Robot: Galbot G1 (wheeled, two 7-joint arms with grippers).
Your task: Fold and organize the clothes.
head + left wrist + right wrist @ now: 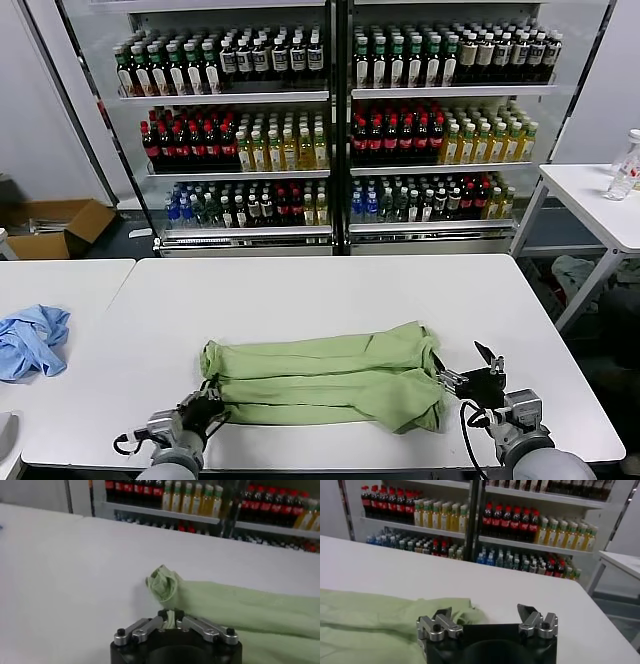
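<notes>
The green shirt (325,385) lies on the white table (330,290) as a long band already folded along its length, stretched between the two grippers near the table's front edge. The left gripper (171,621) sits at the band's left end with its jaws pressed together on a small fold of the fabric; a bunched knob of cloth stands just beyond the jaws, and the rest of the shirt runs off to one side of them. The right gripper (484,616) is at the band's other end with its jaws spread wide and nothing between them; the shirt's edge lies just ahead of one jaw and partly under it, while the other jaw faces bare table. So the step in hand looks like dragging the shirt to the left by one end, and only the left end is secured. The next move likely calls for the left gripper to drag the shirt further left, then let go, while the right stays open and empty. A blue cloth (30,340) lies on the neighbouring table, well clear of both sets of jaws, and shelves of bottles (330,120) stand behind.
</notes>
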